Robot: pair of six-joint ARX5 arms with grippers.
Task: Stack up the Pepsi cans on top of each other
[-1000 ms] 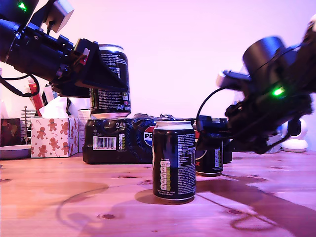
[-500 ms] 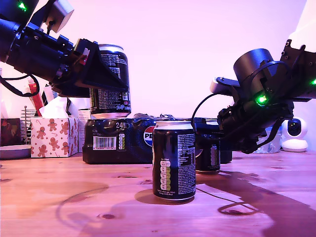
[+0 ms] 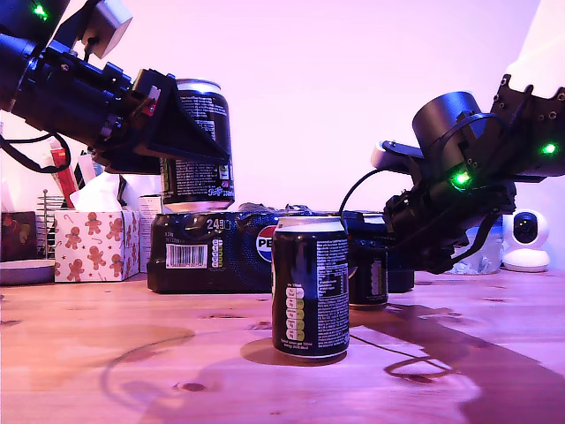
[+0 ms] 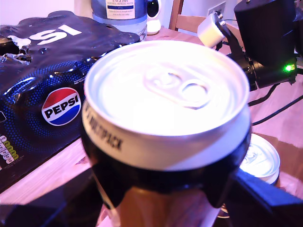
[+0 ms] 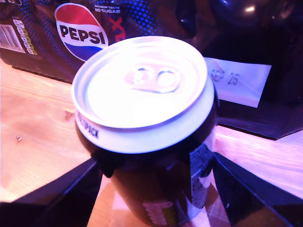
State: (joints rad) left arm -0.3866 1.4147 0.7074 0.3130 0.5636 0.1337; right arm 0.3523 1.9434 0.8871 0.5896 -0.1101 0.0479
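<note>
My first gripper (image 3: 207,146) is at the exterior view's left, clamped on the raised can (image 3: 205,97). It holds that can clear in the air, upright, above the end of the shrink-wrapped pack (image 3: 212,252). Its lid is sealed, with the pull tab flat (the first wrist view shows the silver top nicely).

The front can (image 3: 310,287) stands alone on the wooden table (image 3: 106,353), upright and nearest the camera, with nothing touching it.

The back can (image 3: 369,278) stands just behind it, a little toward the exterior view's right and just in front of the pack. My second gripper (image 3: 380,256) is at this one, and the second wrist view has a dark finger on either side of it. Whether they are pressing or only flanking it, I cannot tell. This lid is sealed too, and the can's base looks to be on the wood.

The pack lies flat along the back of the table, its plastic torn at one end.

A tissue box (image 3: 93,243) with gingerbread figures sits at the exterior view's left, a white tissue (image 3: 101,190) poking out of it.

A thin cable (image 3: 415,362) loops over the boards below the second arm. At the exterior view's far right is a small white round device (image 3: 527,238), and behind everything is a plain pale wall.
</note>
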